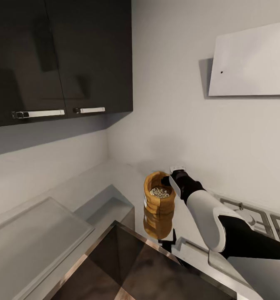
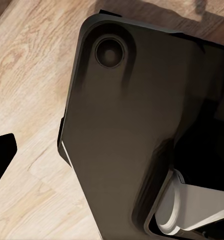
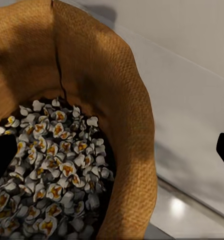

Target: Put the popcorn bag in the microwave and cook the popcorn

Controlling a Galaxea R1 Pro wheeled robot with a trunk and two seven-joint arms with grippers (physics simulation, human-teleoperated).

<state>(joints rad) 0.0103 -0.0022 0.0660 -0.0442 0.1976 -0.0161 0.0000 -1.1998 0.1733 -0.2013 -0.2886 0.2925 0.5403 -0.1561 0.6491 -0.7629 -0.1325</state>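
Kitchen corner, pale walls, dark upper cabinets (image 1: 60, 54) at left, grey countertop (image 1: 44, 225) below. Popcorn bag (image 1: 158, 206) upright on counter, popcorn (image 1: 160, 192) at its mouth. Right gripper (image 1: 171, 181) open around rolled rim (soft burlap, light, likely sags; rim best hold). Left jaws: cannot tell.
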